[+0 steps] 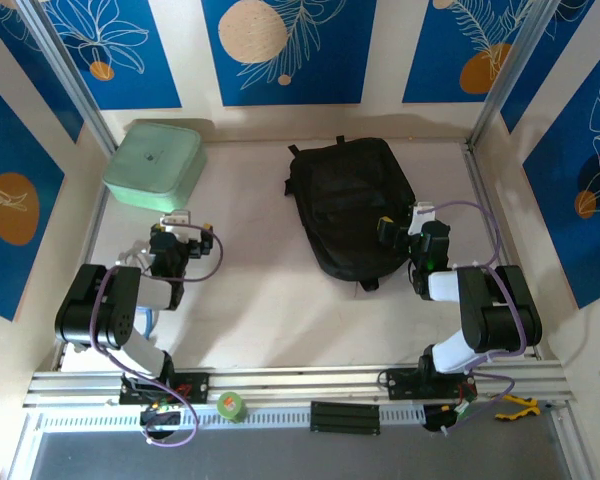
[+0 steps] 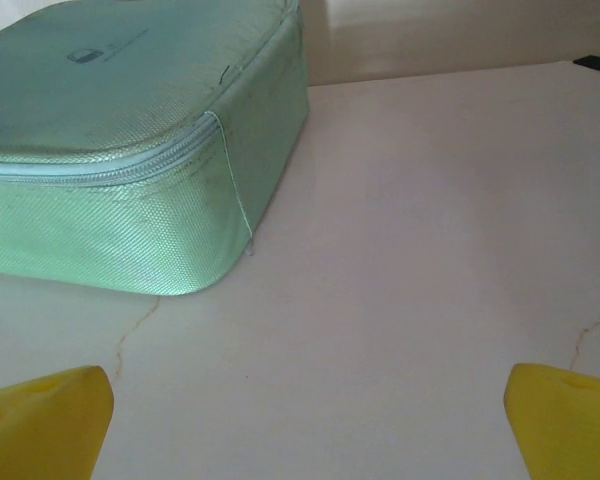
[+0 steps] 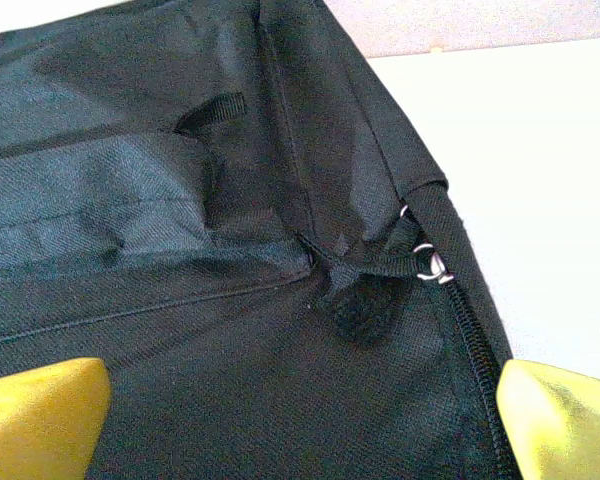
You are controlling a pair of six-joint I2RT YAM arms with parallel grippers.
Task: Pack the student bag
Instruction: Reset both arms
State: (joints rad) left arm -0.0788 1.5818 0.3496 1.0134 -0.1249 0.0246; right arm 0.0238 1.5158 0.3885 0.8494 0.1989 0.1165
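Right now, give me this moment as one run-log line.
left gripper: open, empty, facing mint-green box | right gripper: open, empty, over student bag | mint-green box: on table, apart from student bag

Soft, even light from overhead, faint shadows. My yellow fingers [image 2: 40, 425] blur in the lower corners; the black backpack [image 3: 180, 330] swallows detail, the table [image 3: 540, 150] washes pale.

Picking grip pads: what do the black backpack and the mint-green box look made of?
Backpack: woven synthetic fabric by the look, matte black; visible weave, stitched seams, slack folds. Mint-green box: woven textile cover with slight sheen, zipper around the lid; what stiffens it underneath can't be told.
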